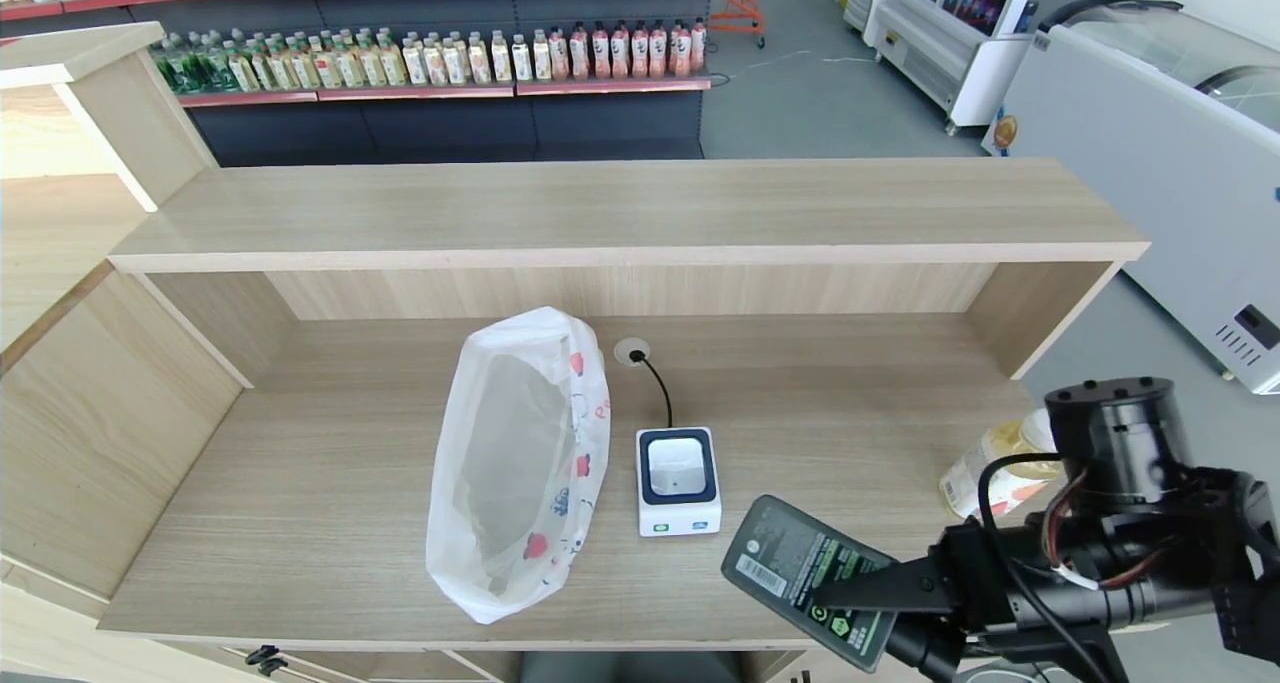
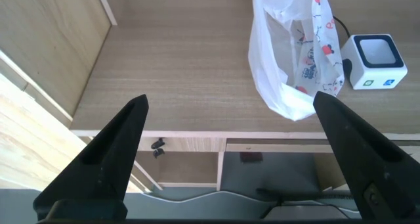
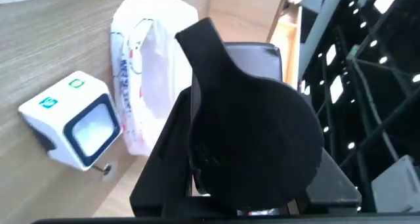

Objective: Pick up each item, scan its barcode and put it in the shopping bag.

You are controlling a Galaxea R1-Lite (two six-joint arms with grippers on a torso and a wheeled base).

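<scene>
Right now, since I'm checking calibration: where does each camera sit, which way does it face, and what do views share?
Head: above the counter, looking forward and down; right gripper, shut on a dark pack, near right.
Left wrist: off the counter's near edge, looking down across it; left gripper, open, frames it.
Right wrist: behind that pack, its finger atop, facing the scanner.
Shared: all three show shopping bag and scanner.

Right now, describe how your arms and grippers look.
Both are matte black. The left gripper has two flat, wedge-shaped jaws tapering toward the tips. The right arm carries a round, bolted cylinder, with black, red and white cables looping beside it.
</scene>
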